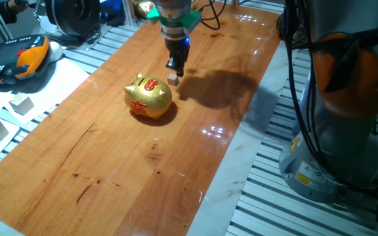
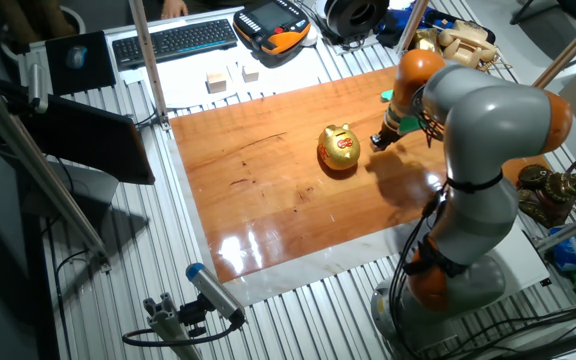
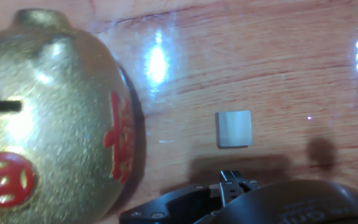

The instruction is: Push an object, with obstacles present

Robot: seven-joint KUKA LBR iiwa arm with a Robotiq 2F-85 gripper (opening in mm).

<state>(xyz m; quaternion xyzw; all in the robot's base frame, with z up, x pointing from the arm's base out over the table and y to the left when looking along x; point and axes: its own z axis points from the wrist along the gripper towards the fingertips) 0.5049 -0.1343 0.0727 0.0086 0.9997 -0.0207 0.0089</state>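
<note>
The object, a tiny tan wooden cube [image 1: 172,79], lies on the wooden table [image 1: 143,170] just right of and behind the obstacle, a shiny gold piggy bank [image 1: 148,96] with red markings. My gripper [image 1: 176,67] hangs low right behind the cube, fingers together, holding nothing. In the hand view the cube [image 3: 234,129] sits a short gap ahead of the shut fingertips [image 3: 231,184], and the piggy bank [image 3: 48,112] fills the left side. The other fixed view shows the piggy bank [image 2: 340,147] with the gripper [image 2: 378,141] beside it; the cube is too small to make out there.
Pale wooden blocks [image 1: 21,103] lie on the white sheet left of the table, near an orange teach pendant [image 1: 18,59]. The arm's base [image 1: 336,98] stands off the right edge. A keyboard [image 2: 173,40] lies beyond the far edge.
</note>
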